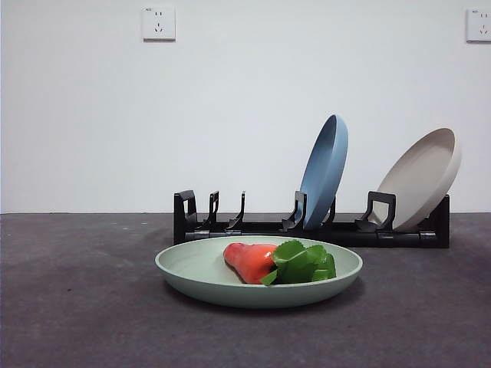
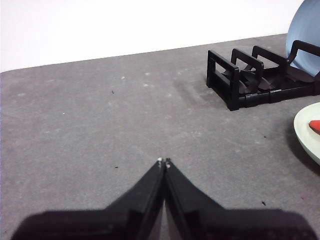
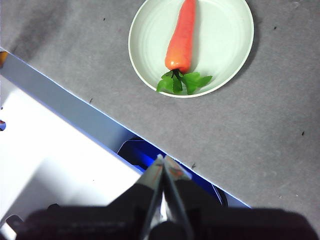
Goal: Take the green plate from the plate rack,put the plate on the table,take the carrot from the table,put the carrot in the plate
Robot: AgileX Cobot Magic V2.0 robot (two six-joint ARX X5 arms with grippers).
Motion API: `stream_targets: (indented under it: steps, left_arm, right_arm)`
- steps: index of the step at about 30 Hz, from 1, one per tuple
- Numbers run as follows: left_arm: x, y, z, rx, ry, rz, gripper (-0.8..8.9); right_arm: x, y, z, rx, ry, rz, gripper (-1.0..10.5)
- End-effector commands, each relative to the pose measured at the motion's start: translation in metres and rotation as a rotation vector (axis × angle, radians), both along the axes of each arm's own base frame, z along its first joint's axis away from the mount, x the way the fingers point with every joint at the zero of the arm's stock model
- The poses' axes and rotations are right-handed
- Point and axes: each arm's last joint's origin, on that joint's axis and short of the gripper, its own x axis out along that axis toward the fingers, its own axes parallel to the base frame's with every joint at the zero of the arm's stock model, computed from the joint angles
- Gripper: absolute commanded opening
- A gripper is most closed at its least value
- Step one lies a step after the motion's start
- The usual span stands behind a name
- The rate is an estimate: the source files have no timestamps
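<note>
In the green plate (image 1: 192,268), the carrot (image 1: 252,261) looks light and stiff, best gripped mid-body; left gripper (image 2: 164,161) and right gripper (image 3: 162,159) jaws are pressed together.

Plain white painted wall (image 1: 245,115), two white square wall sockets (image 1: 158,24) high up, even soft lighting

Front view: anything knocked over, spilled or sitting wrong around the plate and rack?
Nothing stands out. The green plate lies flat on the table with the carrot inside; the blue plate and beige plate lean in the plate rack.
</note>
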Motion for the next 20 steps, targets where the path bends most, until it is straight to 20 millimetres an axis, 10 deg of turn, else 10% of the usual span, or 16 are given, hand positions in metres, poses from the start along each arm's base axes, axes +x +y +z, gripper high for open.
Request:
stream_targets:
  steps: [1,14,20]
  left_arm:
    - [0.000,0.000,-0.004,-0.006,0.015,0.004,-0.03]
    - [0.000,0.000,-0.004,-0.006,0.015,0.005,-0.03]
    - [0.000,0.000,-0.004,-0.006,0.015,0.004,-0.03]
  right_arm:
    - [0.000,0.000,0.000,-0.001,-0.008,0.005,0.0]
    - [-0.004,-0.042,0.022,0.157,-0.383,-0.090,0.0]
    - [-0.016,-0.076,-0.018,0.228,-0.620,-0.208,0.0]
